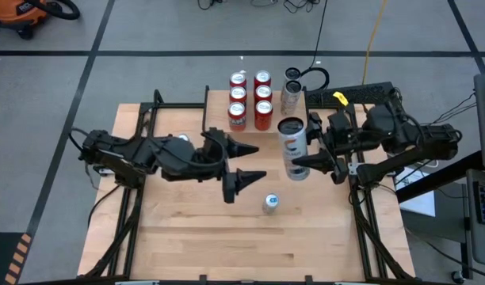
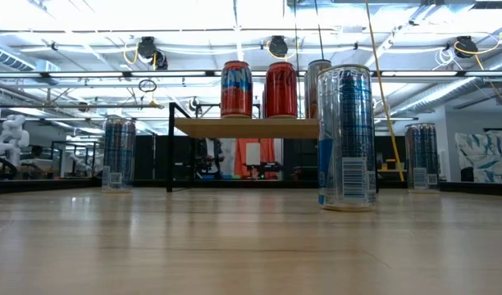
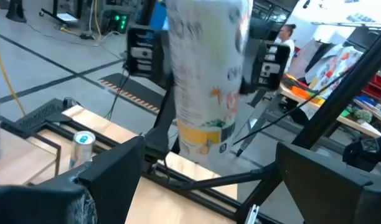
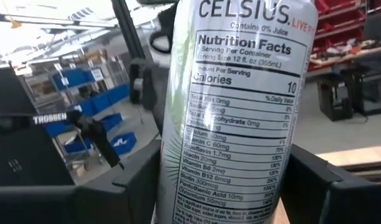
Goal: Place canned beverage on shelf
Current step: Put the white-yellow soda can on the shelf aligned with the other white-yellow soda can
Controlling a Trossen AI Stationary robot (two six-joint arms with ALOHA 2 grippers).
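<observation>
Shelf (image 1: 250,103) at table's (image 1: 211,237) far edge w/ six red cans (image 1: 262,117). R gripper (image 1: 311,162) clamped on tall white can (image 1: 293,148), lifted near shelf's right. L gripper (image 1: 250,164) fingers apart, empty, mid-table. Small can (image 1: 270,203) stands nearby.

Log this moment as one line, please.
right gripper: shut on tall white Celsius can, lifted | left gripper: open, empty | small wooden shelf: red cans on top
</observation>
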